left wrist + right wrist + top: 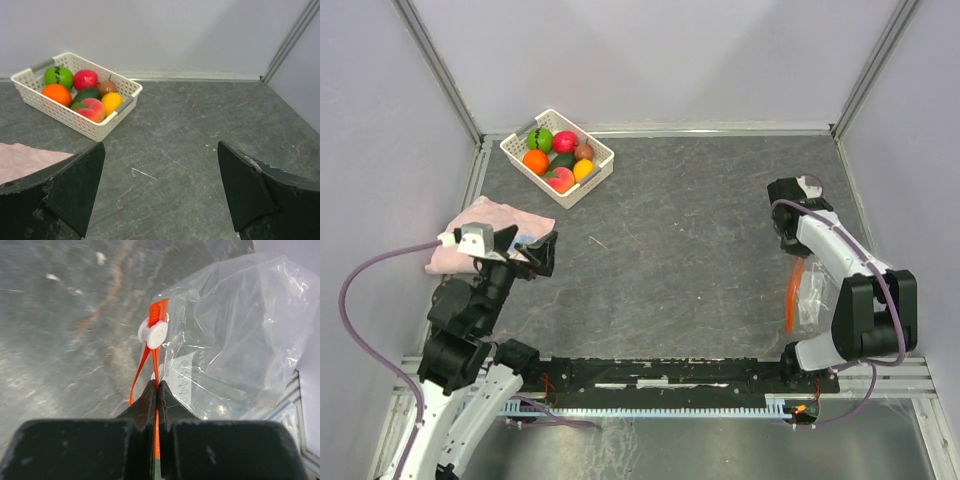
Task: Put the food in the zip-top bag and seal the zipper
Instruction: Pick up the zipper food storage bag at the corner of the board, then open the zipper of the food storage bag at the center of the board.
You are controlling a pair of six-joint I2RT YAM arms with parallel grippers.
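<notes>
The food (560, 157) lies in a white perforated basket (601, 169) at the back left: orange, bright green, red-pink, dark green, peach, yellow and brownish pieces. It also shows in the left wrist view (85, 92). My left gripper (542, 254) is open and empty above the table, well short of the basket; its fingers (75, 190) stand wide apart. The clear zip-top bag (235, 340) lies at the right edge of the table (812, 300). My right gripper (159, 387) is shut on the orange-red zipper (150, 360), just below its white slider (153, 333).
A pink cloth (490, 228) lies under and beside my left arm; it shows at the left edge of the left wrist view (25, 157). Grey walls enclose the table on three sides. The right arm folds over the bag.
</notes>
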